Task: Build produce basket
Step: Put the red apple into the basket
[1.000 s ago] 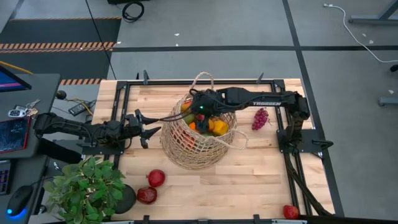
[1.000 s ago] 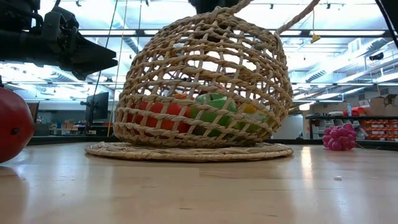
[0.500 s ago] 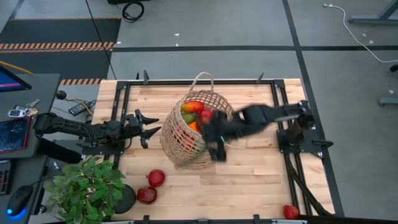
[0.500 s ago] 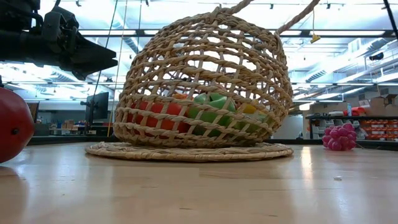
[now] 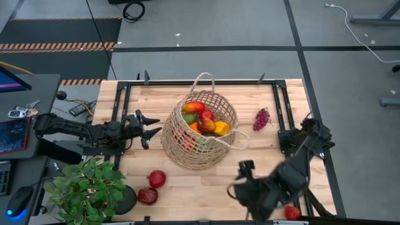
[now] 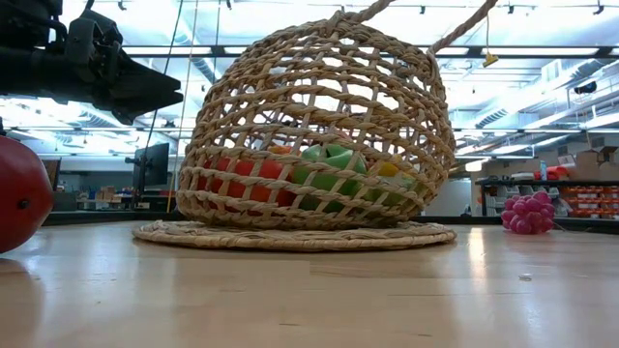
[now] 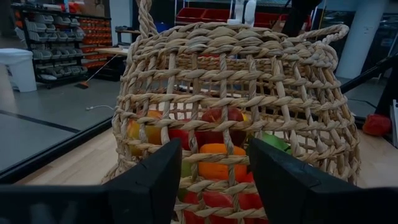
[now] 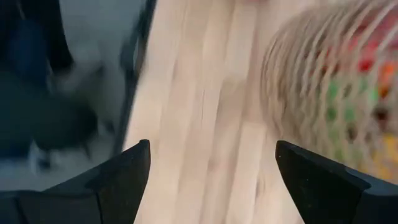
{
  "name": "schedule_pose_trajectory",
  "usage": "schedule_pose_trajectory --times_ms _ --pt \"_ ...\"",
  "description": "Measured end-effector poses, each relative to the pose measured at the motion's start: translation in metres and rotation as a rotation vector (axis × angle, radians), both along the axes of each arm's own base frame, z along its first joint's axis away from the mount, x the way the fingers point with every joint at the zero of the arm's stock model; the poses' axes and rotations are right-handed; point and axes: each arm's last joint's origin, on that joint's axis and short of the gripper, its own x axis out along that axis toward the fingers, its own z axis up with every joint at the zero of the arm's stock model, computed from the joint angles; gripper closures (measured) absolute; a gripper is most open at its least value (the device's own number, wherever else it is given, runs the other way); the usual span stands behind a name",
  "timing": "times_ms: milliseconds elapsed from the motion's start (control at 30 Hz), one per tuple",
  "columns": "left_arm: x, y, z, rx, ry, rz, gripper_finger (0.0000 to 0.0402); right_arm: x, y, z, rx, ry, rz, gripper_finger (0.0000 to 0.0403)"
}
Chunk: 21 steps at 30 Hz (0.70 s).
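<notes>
Right gripper (image 5: 250, 187), fingers spread wide and empty, is hanging near the front edge, seemingly heading for loose produce (image 5: 157, 179) outside the basket (image 5: 199, 139)

— What do we have carrying everything?

— A pale wooden table (image 5: 250, 165) with a black frame along its edges.

— And what do we see lying directly on it?

— The basket (image 5: 199, 132) stands mid-table. A purple grape bunch (image 5: 260, 118) lies to its right, apart from it. Near the front left we find two red fruits (image 5: 152, 187) close together, beside a potted plant (image 5: 87, 190) at the left corner. Another red fruit (image 5: 291, 212) sits at the front right corner.
</notes>
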Motion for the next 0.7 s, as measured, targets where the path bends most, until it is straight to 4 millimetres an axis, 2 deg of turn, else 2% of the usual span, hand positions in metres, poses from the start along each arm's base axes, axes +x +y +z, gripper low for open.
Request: schedule_pose_trajectory --times_ms 133,233,533,700 --pt "0.0 0.0 0.0 0.0 0.0 0.0 0.0206 -0.026 0.013 -0.033 -0.12 0.174 0.087 0.0055" --pt "0.0 0.0 0.0 0.0 0.001 0.0 0.0204 -0.041 0.017 -0.054 -0.136 0.316 0.069 0.0055" --pt "0.0 0.0 0.0 0.0 0.0 0.0 0.0207 -0.064 0.015 -0.109 -0.016 0.761 -0.369 0.0055" --pt "0.0 0.0 0.0 0.0 0.0 0.0 0.0203 -0.074 0.009 -0.14 -0.014 0.947 -0.462 0.0055"
